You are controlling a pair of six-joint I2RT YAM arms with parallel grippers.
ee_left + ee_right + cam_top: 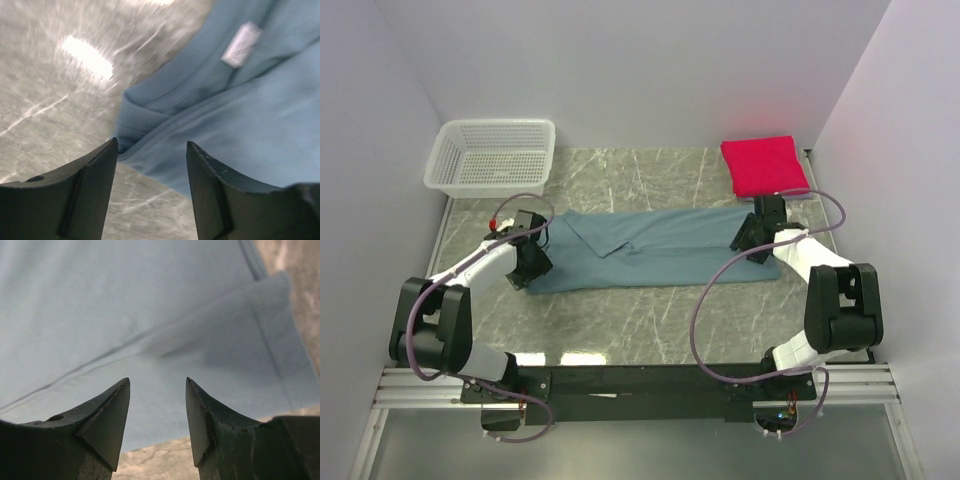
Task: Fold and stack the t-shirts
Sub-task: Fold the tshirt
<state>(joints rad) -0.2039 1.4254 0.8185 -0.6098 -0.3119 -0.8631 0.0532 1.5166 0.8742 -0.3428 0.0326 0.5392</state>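
The teal shirt lies flat across mid-frame. My left gripper and right gripper hang over its ends, fingers spread. The pink shirt sits folded, upper right.

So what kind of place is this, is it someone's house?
Probably a robot lab booth, not a house: plain white walls box in a marble-look table, two robot arms are bolted to a metal rail, and a teal-blue t-shirt lies spread for folding.
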